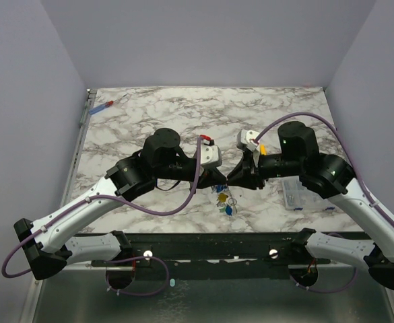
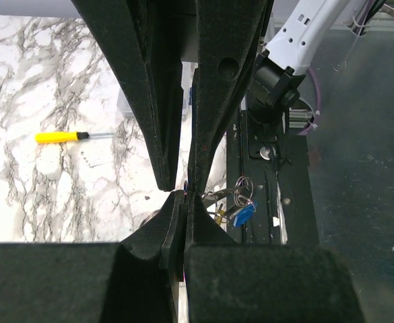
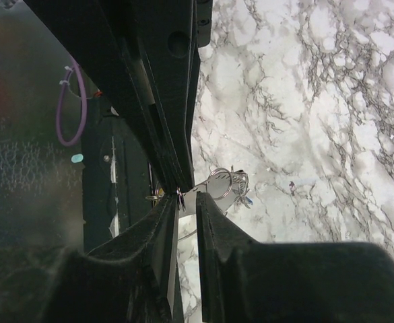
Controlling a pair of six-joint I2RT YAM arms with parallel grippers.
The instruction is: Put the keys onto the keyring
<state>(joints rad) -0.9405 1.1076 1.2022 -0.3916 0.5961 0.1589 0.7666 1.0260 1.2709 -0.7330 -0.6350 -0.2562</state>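
Seemingly midway: the tiny silver keys with blue, yellow and green tags (image 1: 225, 202) hang bunched by the thin silver keyring (image 3: 225, 180) over the marble table's (image 1: 149, 114) near middle, between the clamped-shut left gripper (image 1: 218, 179) and narrow-jawed right gripper (image 1: 234, 179), grips and threading unclear.

Colour-tagged keys (image 1: 225, 202) bunch just beside the thin silver keyring (image 3: 220, 180).

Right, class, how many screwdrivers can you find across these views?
2. A yellow-handled screwdriver lies on the table in the left wrist view. A red-and-blue-handled screwdriver lies near its far left corner in the top view. More may be hidden.
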